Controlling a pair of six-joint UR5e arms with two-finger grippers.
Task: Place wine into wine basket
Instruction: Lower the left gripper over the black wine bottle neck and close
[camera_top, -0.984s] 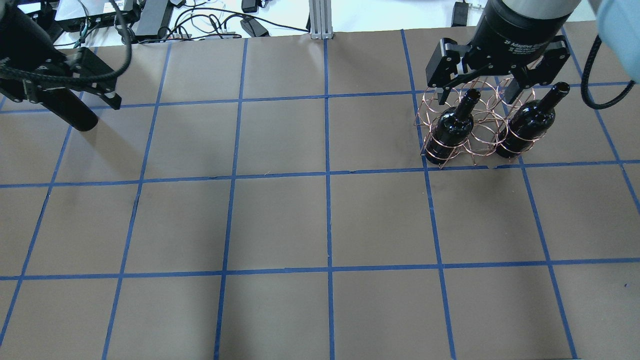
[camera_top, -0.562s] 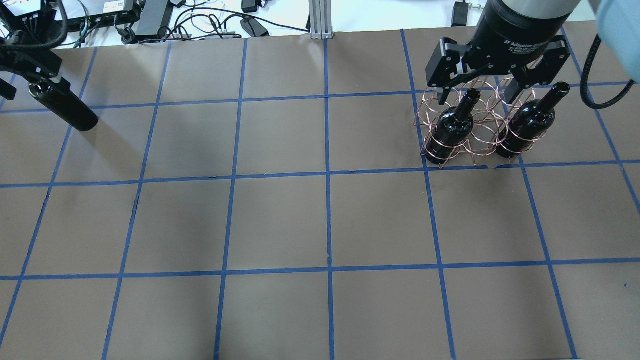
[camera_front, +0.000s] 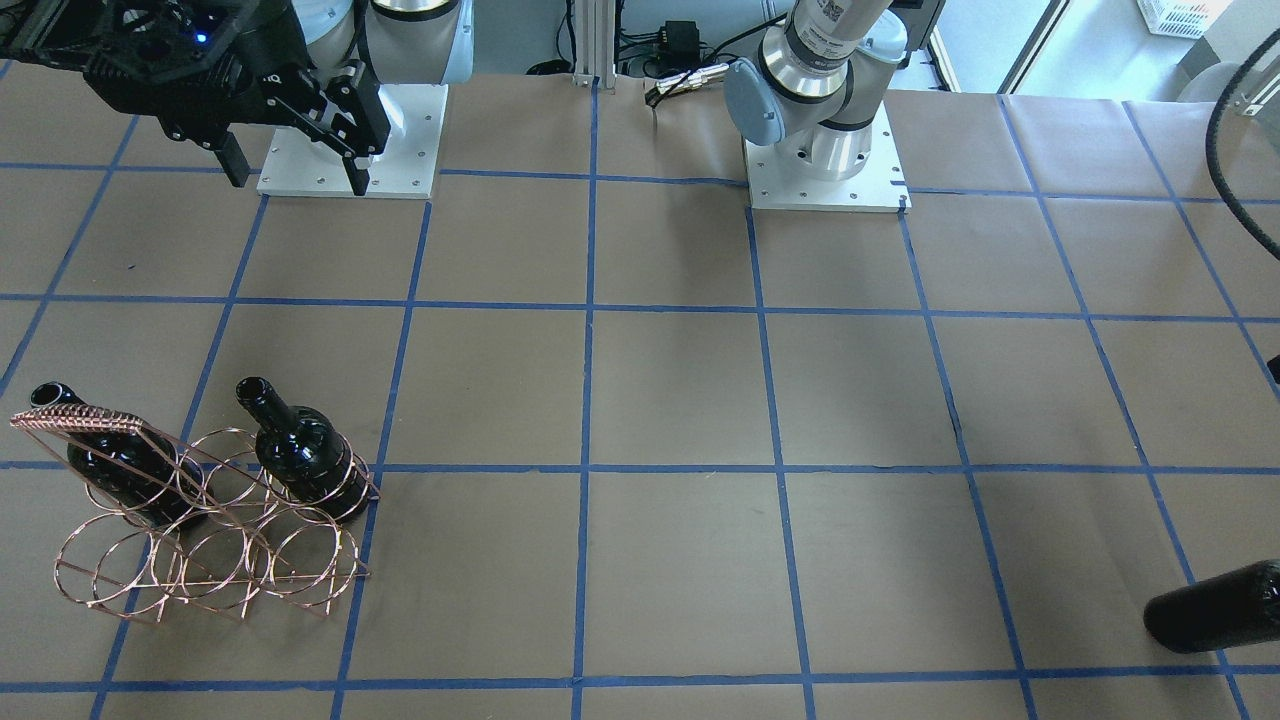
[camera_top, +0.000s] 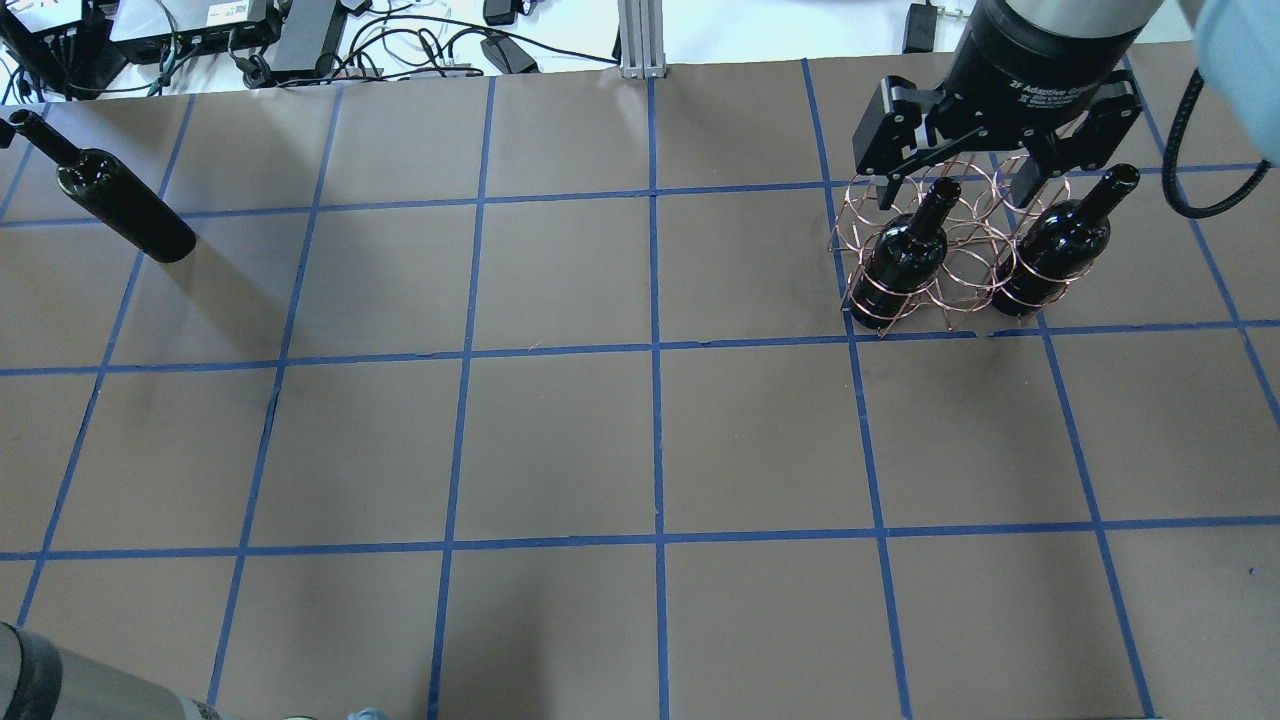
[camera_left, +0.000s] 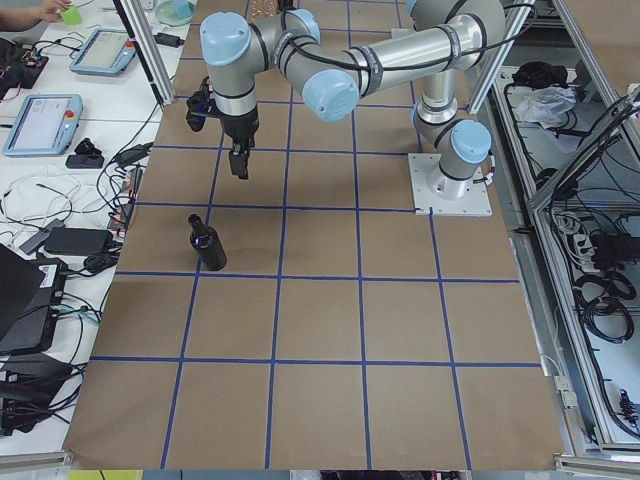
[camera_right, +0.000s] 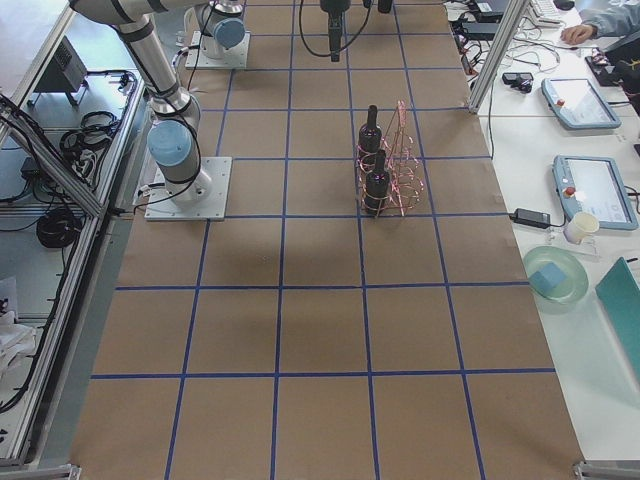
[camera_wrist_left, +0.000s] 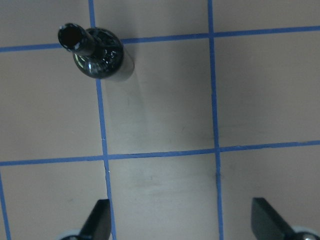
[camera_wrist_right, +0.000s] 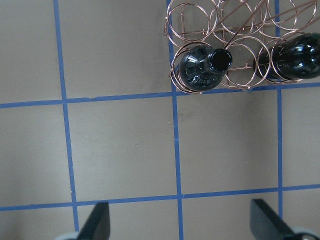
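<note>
At the far left corner the wine (camera_top: 115, 195) stands upright, well apart from the basket (camera_top: 955, 262) holding two bottles (camera_top: 900, 265). The left gripper (camera_wrist_left: 179, 202) hangs near it, spread wide and empty. The right gripper (camera_top: 956, 197), equally wide and empty, hovers over the basket. Clipping its slim neck on approach could topple it.

Wine bottle (camera_front: 1215, 605), well apart from the wine basket (camera_front: 85, 418): neck cut off at frame edge. Basket's far rings partly hidden behind right gripper (camera_top: 957, 185).
</note>
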